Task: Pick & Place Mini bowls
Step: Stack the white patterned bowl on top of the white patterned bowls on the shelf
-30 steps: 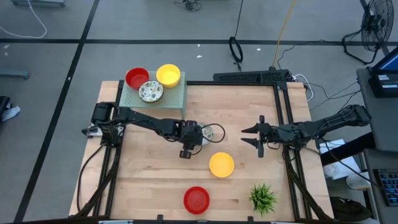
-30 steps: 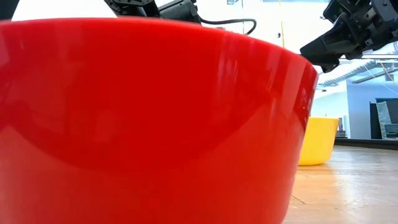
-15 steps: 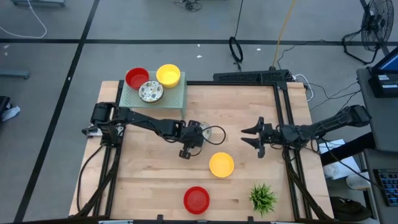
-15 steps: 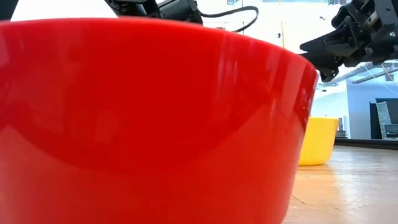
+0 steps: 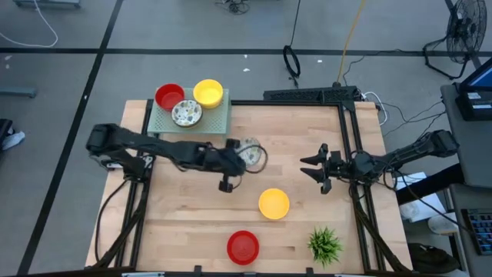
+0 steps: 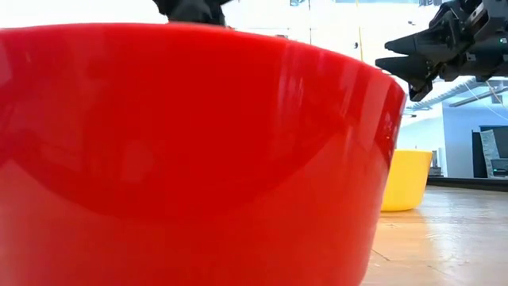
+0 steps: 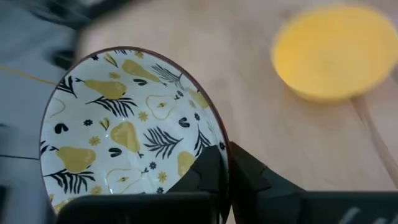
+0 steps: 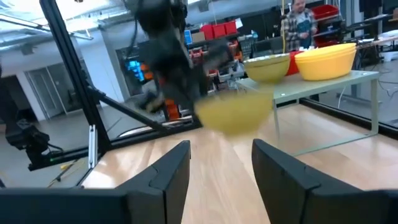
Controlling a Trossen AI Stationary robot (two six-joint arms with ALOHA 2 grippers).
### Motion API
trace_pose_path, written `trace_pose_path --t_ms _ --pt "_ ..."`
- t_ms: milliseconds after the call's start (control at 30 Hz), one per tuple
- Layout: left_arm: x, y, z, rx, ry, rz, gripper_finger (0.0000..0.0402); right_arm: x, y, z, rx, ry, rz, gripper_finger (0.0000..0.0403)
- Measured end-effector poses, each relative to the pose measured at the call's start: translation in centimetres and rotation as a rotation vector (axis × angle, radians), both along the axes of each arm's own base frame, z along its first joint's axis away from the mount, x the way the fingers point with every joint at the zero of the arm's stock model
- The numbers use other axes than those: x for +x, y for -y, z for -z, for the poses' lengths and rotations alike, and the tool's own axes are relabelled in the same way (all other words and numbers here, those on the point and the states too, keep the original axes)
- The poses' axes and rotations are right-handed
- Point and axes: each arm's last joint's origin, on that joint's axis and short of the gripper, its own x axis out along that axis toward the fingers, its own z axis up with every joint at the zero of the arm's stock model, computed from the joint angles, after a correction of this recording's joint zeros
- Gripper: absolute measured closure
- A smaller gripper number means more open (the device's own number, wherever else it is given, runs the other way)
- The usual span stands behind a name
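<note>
The left pincer (image 5: 238,158) is clamped on the rim of a small round white bowl patterned with yellow pears and dark leaves (image 7: 127,130), which it holds above the middle of the pale wooden table (image 5: 192,231). To do this carry well, I would keep the bowl level and the pinch firm on the way to the pale green raised tray (image 5: 215,119) at the table's far left corner, then lower it onto the matching patterned bowl already there. The right pincer (image 5: 321,171) waits part open near the table's right side.
</note>
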Motion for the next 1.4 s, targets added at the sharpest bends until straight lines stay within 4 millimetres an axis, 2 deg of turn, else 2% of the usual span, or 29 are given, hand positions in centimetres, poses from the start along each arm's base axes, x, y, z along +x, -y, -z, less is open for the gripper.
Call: trace_pose_path --t_ms 100,300,467,600,767,933,1200,1400 --pt "-2.0 -0.6 -3.0 0.048 0.08 -0.074 0.0391 0.0 0.0 0.0 0.0 0.001 0.0 0.0241" --pt "-6.5 -2.1 -7.5 0.218 0.184 -0.313 0.0378 0.0 0.0 0.0 0.002 0.006 0.0 0.0243" --pt "-10.2 -4.2 -9.1 0.267 0.179 -0.52 0.0391 0.0 0.0 -0.1 0.002 0.007 0.0 0.0241" --pt "-12.4 -6.1 -9.0 0.22 0.117 -0.659 0.0377 0.0 0.0 -0.1 0.004 0.014 0.0 0.0242" --pt "-13.9 -8.2 -7.9 0.15 -0.01 -0.789 0.0375 0.0 0.0 -0.1 0.004 0.014 0.0 0.0241" --pt "-14.1 -9.5 -7.2 0.01 -0.058 -0.807 0.0391 0.0 0.0 -0.1 0.004 0.014 0.0 0.0243" --pt "-14.0 -10.5 -6.8 -0.06 -0.073 -0.84 0.0366 0.0 0.0 -0.1 0.004 0.013 0.0 0.0243" --pt "-14.0 -10.4 -6.2 -0.155 -0.104 -0.787 0.0391 0.0 0.0 -0.1 0.003 0.012 0.0 0.0241"
